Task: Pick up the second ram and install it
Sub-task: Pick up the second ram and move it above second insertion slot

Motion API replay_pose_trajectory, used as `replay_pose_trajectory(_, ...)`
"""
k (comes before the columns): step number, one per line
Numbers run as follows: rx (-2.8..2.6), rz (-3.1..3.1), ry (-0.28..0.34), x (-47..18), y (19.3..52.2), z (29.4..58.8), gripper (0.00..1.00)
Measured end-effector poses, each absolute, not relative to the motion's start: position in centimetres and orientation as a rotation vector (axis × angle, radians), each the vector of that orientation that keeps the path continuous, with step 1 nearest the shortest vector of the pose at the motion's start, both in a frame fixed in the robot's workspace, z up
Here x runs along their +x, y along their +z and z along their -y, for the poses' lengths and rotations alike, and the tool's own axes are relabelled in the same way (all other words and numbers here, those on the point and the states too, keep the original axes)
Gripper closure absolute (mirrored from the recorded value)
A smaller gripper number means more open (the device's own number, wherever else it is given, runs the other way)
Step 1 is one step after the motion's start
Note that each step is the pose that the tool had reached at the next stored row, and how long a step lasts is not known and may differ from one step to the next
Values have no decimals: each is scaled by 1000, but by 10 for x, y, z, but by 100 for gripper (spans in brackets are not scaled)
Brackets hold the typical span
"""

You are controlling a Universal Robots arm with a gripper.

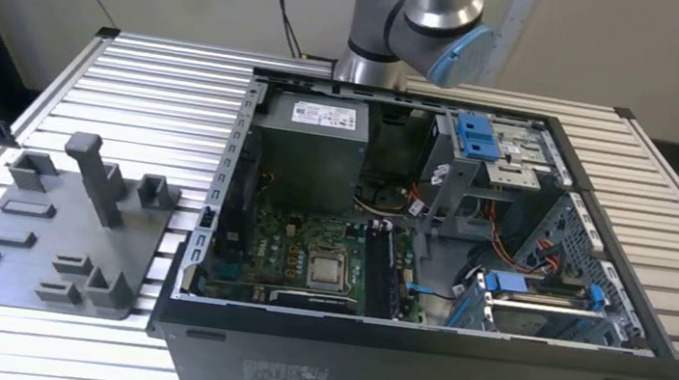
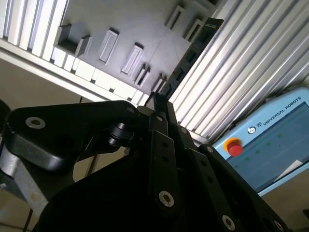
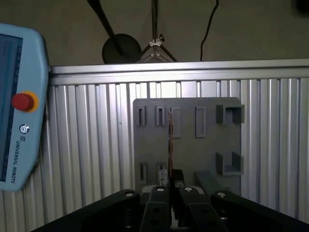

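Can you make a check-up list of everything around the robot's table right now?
Surface: ribbed metal table carrying an open computer case.
Job's things: second ram, seen edge-on and pointing at the grey tray.
Clutter: nothing seen.
Grippers: gripper shut on the second ram.
Cables: orange and blue wires inside the computer case.
Surroundings: teach pendant with a red button, beside the table.
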State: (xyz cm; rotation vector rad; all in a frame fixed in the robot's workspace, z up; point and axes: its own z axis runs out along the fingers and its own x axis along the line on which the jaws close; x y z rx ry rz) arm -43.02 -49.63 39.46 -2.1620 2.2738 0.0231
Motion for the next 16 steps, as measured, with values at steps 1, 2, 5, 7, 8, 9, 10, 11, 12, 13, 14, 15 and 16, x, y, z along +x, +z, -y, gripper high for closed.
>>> replay_pose_trajectory(1,-2162,-2274,23,-430,396,496,86)
replay_pose_trajectory(2,-2162,-2274,24,-430,398,496,86)
replay_pose_trajectory(5,-2162,-2273,25,-430,403,496,86)
replay_pose_trajectory(7,-2162,-2273,25,-430,407,496,86)
replay_pose_trajectory(8,-2161,-2273,26,-430,409,496,86)
replay_pose_trajectory(9,-2161,-2273,26,-430,411,496,86)
replay_pose_trajectory(10,-2161,-2273,26,-430,412,496,86)
replay_pose_trajectory(11,-2161,-2273,27,-430,414,496,86)
replay_pose_trajectory(12,-2161,-2273,27,-430,416,496,86)
replay_pose_trajectory(13,-2161,-2273,27,-430,418,496,86)
replay_pose_trajectory(14,-2161,-2273,28,-430,419,496,86)
replay_pose_trajectory(15,-2161,-2273,28,-430,421,496,86)
replay_pose_trajectory(16,-2161,-2273,28,-430,422,496,86)
